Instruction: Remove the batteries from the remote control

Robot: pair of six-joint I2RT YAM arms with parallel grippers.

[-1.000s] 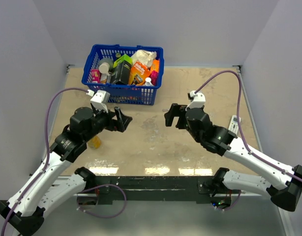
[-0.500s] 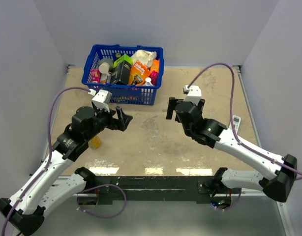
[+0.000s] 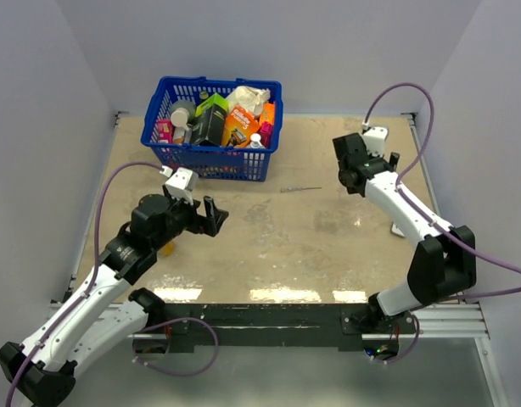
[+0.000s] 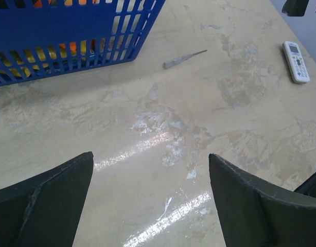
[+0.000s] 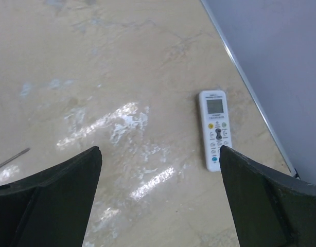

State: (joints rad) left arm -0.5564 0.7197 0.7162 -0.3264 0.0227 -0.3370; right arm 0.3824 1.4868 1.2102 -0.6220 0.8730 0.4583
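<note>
The remote control [image 5: 214, 129] lies face up, buttons showing, near the table's right edge by the wall. It also shows in the left wrist view [image 4: 297, 62]. No batteries are in view. My right gripper [image 5: 160, 149] is open and empty, held above the table with the remote ahead of its right finger. In the top view it [image 3: 350, 174] is at the far right. My left gripper [image 3: 214, 212] is open and empty above the table's left middle, well away from the remote, and its wrist view [image 4: 151, 154] shows bare table between the fingers.
A blue basket [image 3: 211, 157] full of boxes and bottles stands at the far left. A thin grey stick-like tool [image 3: 300, 189] lies on the table right of it. A small yellow-orange object [image 3: 165, 248] lies partly under my left arm. Walls close both sides.
My right arm has swung from the table's middle out to the far right, uncovering the grey tool. My left arm has barely moved.
</note>
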